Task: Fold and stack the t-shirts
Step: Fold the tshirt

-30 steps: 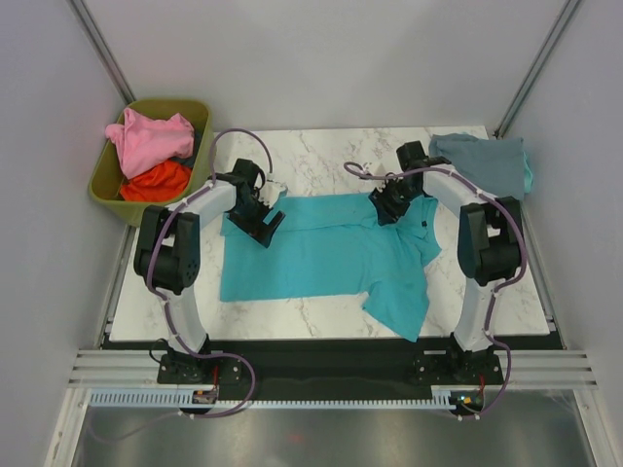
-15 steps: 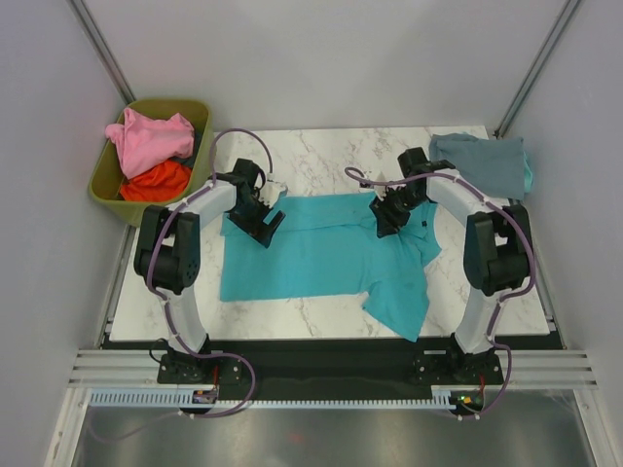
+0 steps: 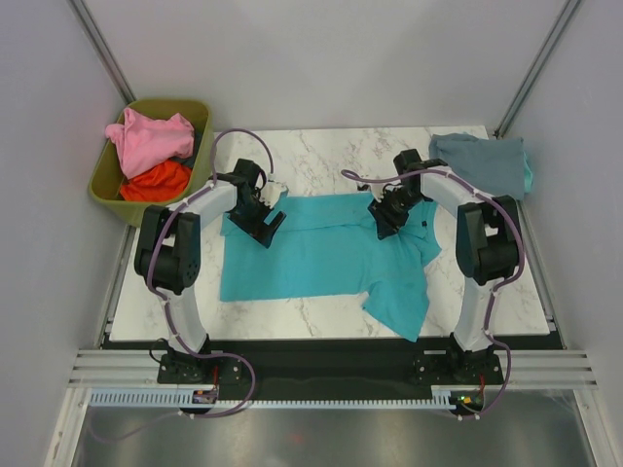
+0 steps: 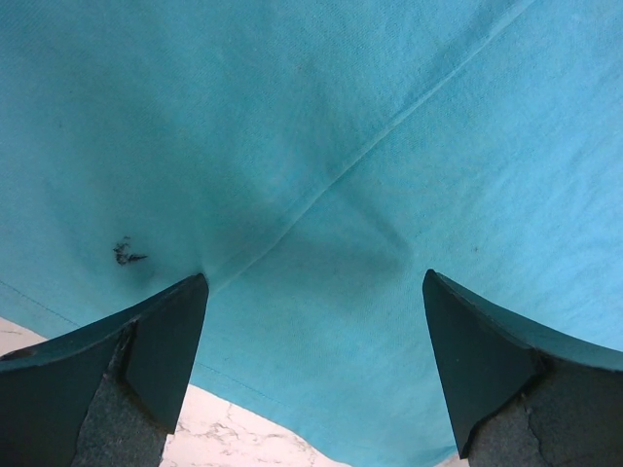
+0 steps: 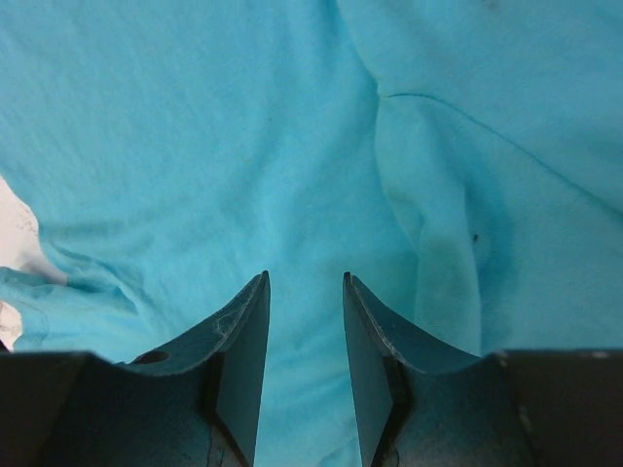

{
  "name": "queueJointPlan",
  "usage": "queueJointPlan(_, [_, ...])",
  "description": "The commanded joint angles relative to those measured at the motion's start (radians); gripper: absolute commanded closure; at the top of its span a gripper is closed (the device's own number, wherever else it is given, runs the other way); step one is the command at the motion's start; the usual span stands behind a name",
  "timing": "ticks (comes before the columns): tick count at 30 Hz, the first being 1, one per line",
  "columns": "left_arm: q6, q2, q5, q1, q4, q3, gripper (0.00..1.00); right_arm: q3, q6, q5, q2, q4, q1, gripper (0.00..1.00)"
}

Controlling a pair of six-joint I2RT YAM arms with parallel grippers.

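Teal t-shirt [image 3: 321, 255]: flat on tabletop [image 3: 311, 156]. Left fingers [image 4: 146, 341] splayed wide just above its edge; right fingers [image 5: 238, 341] narrowly parted over a seam, gripping nothing. Risk: narrow pinch may catch one layer, dragging wrinkles.

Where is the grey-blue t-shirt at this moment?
In the top view, the grey-blue t-shirt lies at the far right corner of the table, just beyond the right arm and apart from the teal t-shirt spread mid-table.
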Motion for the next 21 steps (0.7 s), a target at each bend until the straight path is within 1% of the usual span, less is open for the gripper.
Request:
queueJointPlan(1, [-0.03, -0.013, 0.016, -0.005, 0.004, -0.005, 0.01, 0.048, -0.037, 0.023, 0.011, 0.017, 0.003, 0.56])
queueJointPlan(8, [-0.03, -0.003, 0.016, -0.005, 0.004, 0.002, 0.01, 0.061, 0.003, 0.074, 0.017, 0.077, -0.003, 0.56])
queueJointPlan(14, [-0.03, -0.003, 0.016, -0.003, 0.004, -0.003, 0.01, 0.059, 0.064, 0.117, 0.011, 0.167, -0.003, 0.56])
queueJointPlan(17, [-0.03, -0.01, 0.016, -0.005, 0.004, -0.006, 0.01, 0.059, 0.061, 0.091, -0.01, 0.166, -0.003, 0.56])
queueJointPlan(18, [-0.187, -0.01, 0.219, -0.005, -0.034, -0.008, 0.01, 0.056, 0.061, 0.066, -0.019, 0.162, -0.003, 0.56])
queueJointPlan(21, [-0.187, -0.016, 0.22, -0.005, -0.031, -0.014, 0.01, 0.057, 0.044, 0.017, -0.046, 0.116, -0.003, 0.56])
